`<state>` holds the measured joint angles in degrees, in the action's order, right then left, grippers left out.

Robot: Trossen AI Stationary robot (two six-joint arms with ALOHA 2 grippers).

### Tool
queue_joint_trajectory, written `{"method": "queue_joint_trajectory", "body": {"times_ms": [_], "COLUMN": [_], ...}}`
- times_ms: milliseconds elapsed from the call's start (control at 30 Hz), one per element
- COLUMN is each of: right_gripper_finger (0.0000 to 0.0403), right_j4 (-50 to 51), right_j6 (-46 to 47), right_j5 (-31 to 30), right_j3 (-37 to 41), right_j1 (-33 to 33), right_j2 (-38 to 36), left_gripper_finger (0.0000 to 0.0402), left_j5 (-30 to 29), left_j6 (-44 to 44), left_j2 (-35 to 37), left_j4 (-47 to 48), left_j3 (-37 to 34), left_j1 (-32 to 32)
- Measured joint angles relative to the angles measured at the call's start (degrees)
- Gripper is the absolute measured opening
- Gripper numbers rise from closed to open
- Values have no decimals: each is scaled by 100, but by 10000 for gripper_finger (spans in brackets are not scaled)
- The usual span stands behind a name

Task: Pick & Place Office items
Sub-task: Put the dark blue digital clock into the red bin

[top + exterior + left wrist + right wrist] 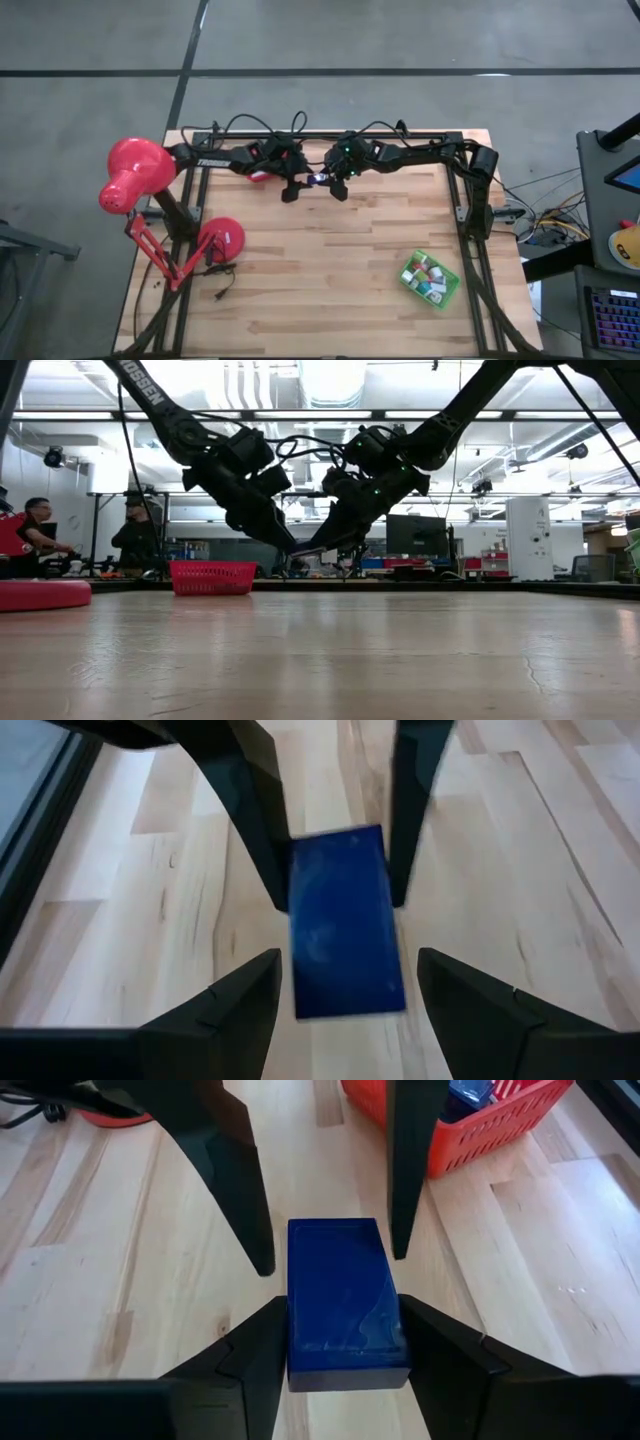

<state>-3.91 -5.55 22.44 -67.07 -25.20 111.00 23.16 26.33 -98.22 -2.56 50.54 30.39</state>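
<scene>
Your right end effector [340, 1355] is clamped on the navy block [343, 1300] at the surface's [330, 270] twelve o'clock; left end effector [340, 1005] straddles it, apart. It looks stiff and glossy, likely slippery: grip its long flat sides.

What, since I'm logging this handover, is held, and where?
The right end effector grips the blue block by its long sides near one end; the left end effector straddles the other end, not touching.

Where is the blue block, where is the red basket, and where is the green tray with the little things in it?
blue block [343, 1302]: right wrist view, middle of its top face.
red basket [211, 577]: low view, middle of its front wall.
green tray [447, 297]: high view, its rim at the lower right corner.
</scene>
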Motion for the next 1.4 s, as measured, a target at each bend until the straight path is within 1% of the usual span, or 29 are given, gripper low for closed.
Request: {"method": "queue_joint_trajectory", "body": {"times_ms": [267, 567, 867, 1400], "right_gripper_finger": [171, 172, 174, 172], "right_j4": [-3, -3, -3, 10], "right_j6": [0, 1, 1, 3], "right_j5": [0, -1, -4, -15], "right_j3": [0, 0, 0, 0], "right_j1": [7, 7, 7, 1], "right_j2": [0, 0, 0, 7], "left_gripper_finger": [234, 193, 178, 101], "left_j5": [-3, -4, -3, 2], "left_j6": [-57, -151, -151, -81], "left_j2": [-23, -23, -23, -23], "left_j4": [119, 264, 264, 280], "left_j3": [195, 243, 243, 243], "left_j1": [-4, -9, -9, -9]}}
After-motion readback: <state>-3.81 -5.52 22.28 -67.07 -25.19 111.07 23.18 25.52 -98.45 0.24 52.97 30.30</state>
